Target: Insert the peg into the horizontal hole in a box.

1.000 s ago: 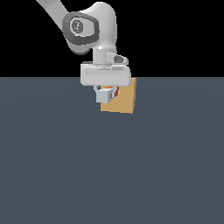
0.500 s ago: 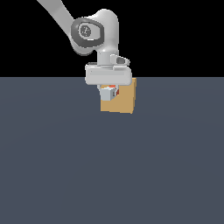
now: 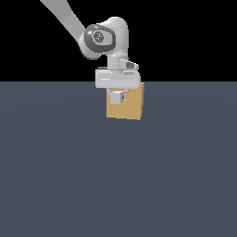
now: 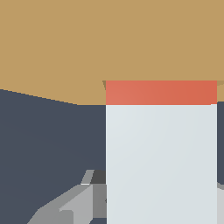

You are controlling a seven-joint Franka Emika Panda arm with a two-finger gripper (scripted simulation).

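Between the jaws, clamped at its pale end, the peg (image 4: 161, 153) reaches forward so its orange-red tip is partly sunk in the hole (image 4: 161, 81) of the tan box (image 3: 129, 107). Held level and square to that face, it looks aligned for sliding deeper. Behind it the gripper (image 3: 117, 95) hangs over dark flooring (image 3: 115, 185).

Simulated void (flat grey floor (image 3: 60, 176))
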